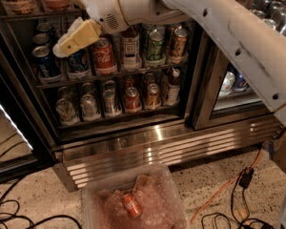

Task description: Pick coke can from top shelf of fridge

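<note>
The robot's white arm [219,27] comes in from the upper right and crosses the front of the large drinks fridge with dark-framed glass doors [195,94]. Its pale yellow claw [69,43] points down and to the left, in front of the open left compartment. Whether the claw is wide or narrow cannot be told from this angle, and nothing is seen held in it.

The red aluminium coke can with white script and a silver top [104,56] stands upright on a grey wire rack [133,72]. It is just beside the claw, to the claw's right and a little lower. The claw is not around it, and whether they touch cannot be told. The claw's tip overlaps a blue Pepsi can [78,62] directly left of the coke can. Another blue can [45,63] stands further left.

To the coke can's right on the same rack are a white-labelled container [131,46], a green can [155,44] and an orange-brown can [178,39]. A higher rack [24,16] carries tubs. A lower rack [119,117] holds a row of silver and reddish cans.

Below is the ribbed stainless-steel base [171,144]. On the speckled floor [33,199] sits a clear plastic tub [93,194] containing a small red can [132,205], with an orange cable [219,191] to its right.
</note>
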`<state>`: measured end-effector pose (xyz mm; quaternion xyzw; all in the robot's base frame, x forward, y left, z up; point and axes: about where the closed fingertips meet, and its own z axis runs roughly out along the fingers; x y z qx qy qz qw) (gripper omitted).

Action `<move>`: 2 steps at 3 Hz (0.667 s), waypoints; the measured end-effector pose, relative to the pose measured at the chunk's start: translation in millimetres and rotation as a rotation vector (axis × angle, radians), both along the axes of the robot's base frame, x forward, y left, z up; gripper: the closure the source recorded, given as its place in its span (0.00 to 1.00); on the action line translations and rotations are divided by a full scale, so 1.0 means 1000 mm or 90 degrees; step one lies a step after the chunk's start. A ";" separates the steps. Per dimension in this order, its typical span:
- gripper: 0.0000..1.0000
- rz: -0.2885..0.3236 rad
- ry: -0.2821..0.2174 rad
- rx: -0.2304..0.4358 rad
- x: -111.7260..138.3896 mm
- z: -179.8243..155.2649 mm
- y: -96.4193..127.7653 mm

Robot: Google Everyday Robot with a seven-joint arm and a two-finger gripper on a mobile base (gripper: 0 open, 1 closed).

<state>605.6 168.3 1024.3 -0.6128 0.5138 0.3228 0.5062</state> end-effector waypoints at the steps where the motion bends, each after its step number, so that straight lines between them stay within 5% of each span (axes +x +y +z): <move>1: 0.00 -0.014 -0.004 0.028 0.016 -0.005 0.016; 2: 0.00 -0.014 -0.005 0.028 0.016 -0.005 0.016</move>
